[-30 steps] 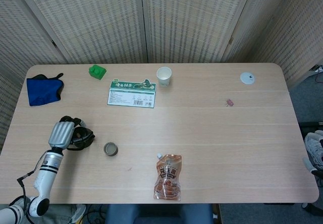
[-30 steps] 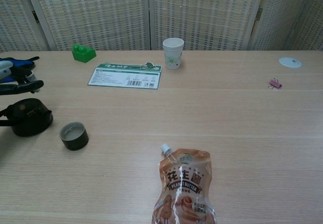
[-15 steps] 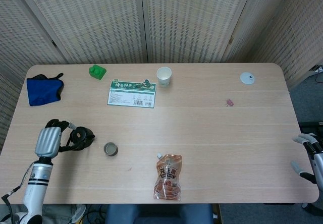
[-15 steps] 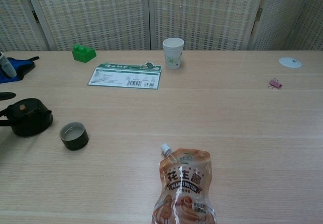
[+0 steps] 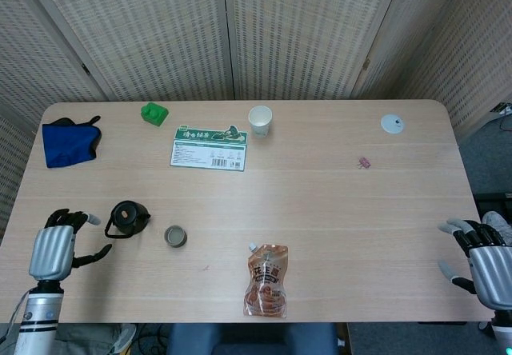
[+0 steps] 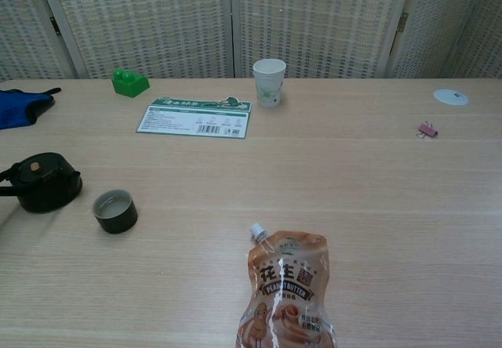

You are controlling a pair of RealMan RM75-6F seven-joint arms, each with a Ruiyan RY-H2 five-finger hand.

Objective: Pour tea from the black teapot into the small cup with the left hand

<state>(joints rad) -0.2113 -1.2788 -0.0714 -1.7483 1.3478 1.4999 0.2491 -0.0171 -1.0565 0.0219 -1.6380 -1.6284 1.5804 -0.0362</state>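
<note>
The left hand (image 5: pixel 54 248) sits at the near left corner of the table (image 5: pixel 336 203), fingers apart and holding nothing. Just to its right and a little farther out stands the black teapot (image 5: pixel 128 218), apart from the fingers. Right of the teapot, farther from the hand, is the small cup (image 5: pixel 175 236). Beyond the hand, at the far edge, lies a blue cloth (image 5: pixel 70 143). The right hand (image 5: pixel 482 257) is at the near right corner, fingers spread and holding nothing.
</note>
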